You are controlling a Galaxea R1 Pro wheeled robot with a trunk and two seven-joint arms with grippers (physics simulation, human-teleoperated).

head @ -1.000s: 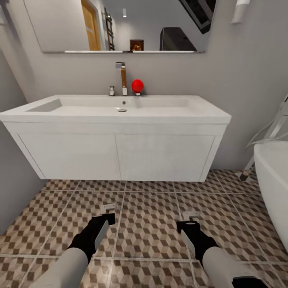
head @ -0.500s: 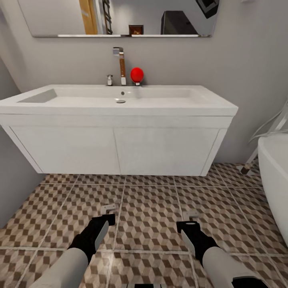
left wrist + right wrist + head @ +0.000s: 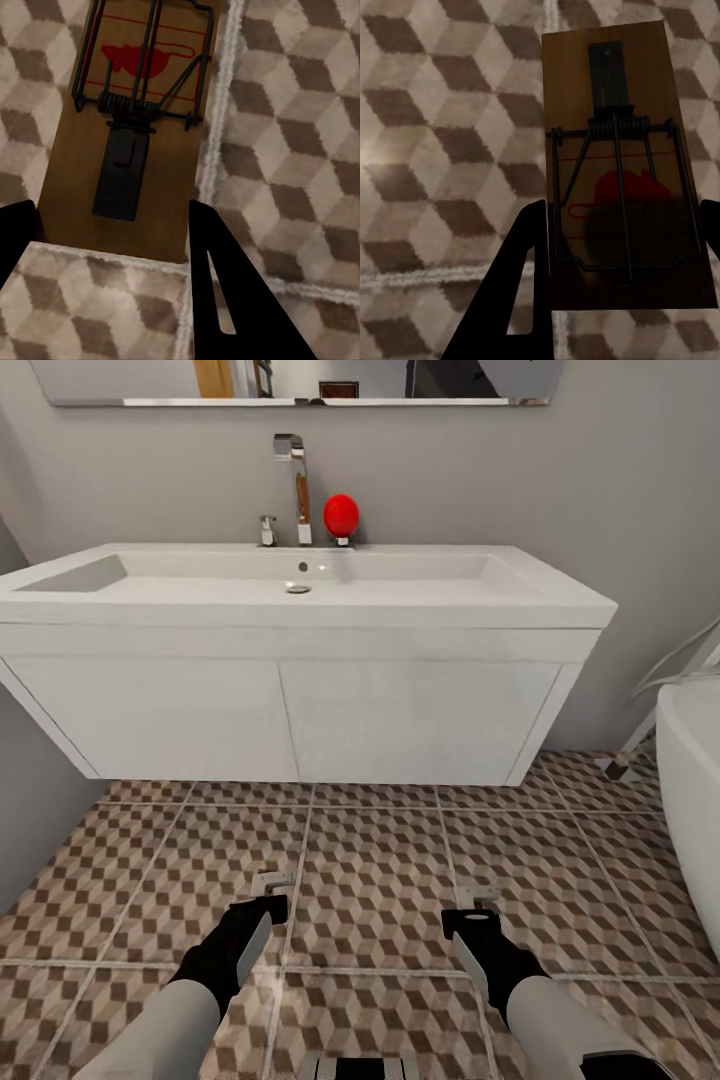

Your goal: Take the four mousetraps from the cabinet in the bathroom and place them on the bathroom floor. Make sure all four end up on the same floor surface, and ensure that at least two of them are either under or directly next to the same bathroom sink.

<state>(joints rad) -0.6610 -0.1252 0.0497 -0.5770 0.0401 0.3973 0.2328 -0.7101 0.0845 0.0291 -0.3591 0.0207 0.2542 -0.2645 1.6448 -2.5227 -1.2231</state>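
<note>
The white wall-hung sink with its chrome tap stands straight ahead, over the cube-patterned bathroom floor. Low in the head view, my left gripper is shut on a mousetrap above the tiles. My right gripper is shut on a second mousetrap. In the left wrist view the left gripper clasps a brown mousetrap with a wire spring and a red mouse print. In the right wrist view the right gripper holds a like mousetrap. The cabinet is in view.
A white bathtub stands at the right with a hose and a leg beside it. A red ball-shaped object sits on the sink's back edge. A grey wall closes the left side. A mirror hangs above.
The whole view has shifted: the sink now looks larger and sits higher in the picture, so the camera has moved closer. Both grippers keep their places and their mousetraps.
</note>
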